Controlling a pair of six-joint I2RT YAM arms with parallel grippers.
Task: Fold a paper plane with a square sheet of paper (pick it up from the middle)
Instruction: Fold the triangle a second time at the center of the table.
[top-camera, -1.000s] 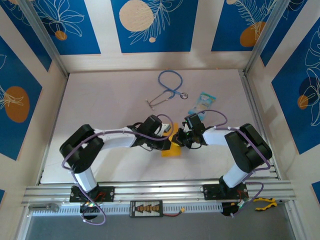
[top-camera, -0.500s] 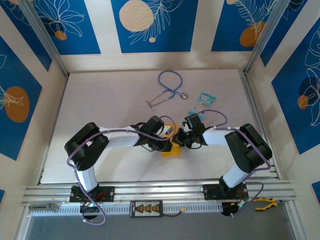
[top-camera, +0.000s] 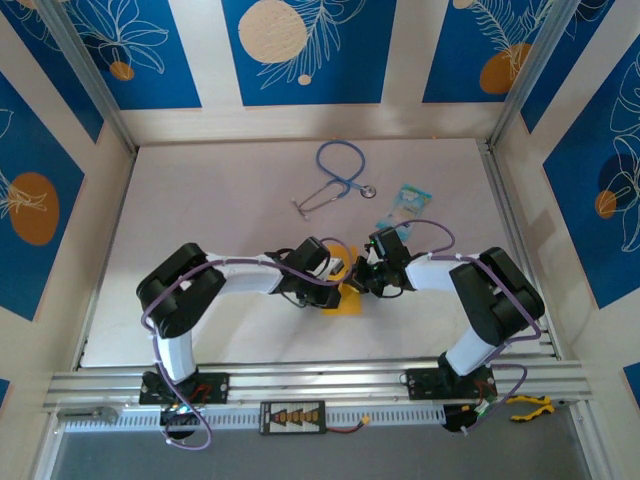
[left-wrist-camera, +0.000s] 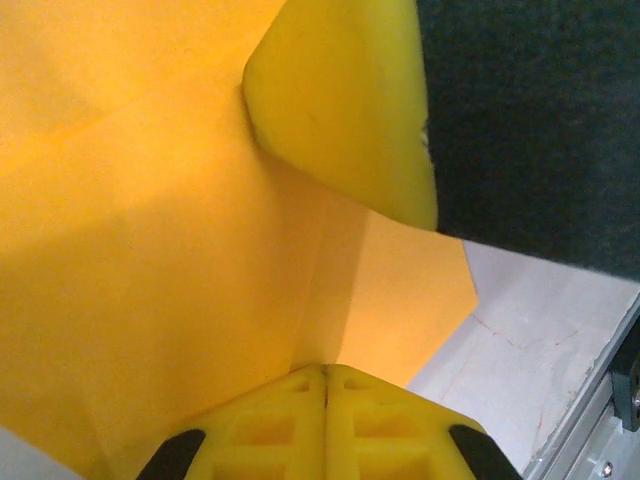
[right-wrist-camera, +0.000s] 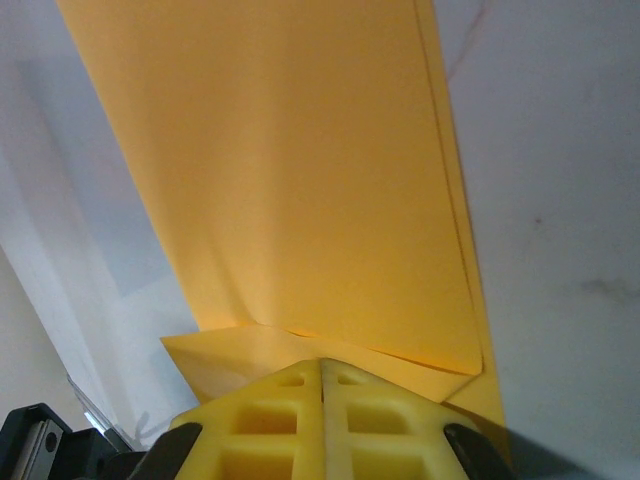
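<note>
Worktop (top-camera: 200, 200), six o'clock side — left end effector (left-wrist-camera: 326, 372) and right end effector (right-wrist-camera: 322, 365) each clamped the square sheet of paper (top-camera: 347, 302). Uneven pulls might tear it.

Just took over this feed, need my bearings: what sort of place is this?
Probably a lab test cell: a white table boxed in by blue printed wall panels, with an aluminium rail along its near edge.
</note>
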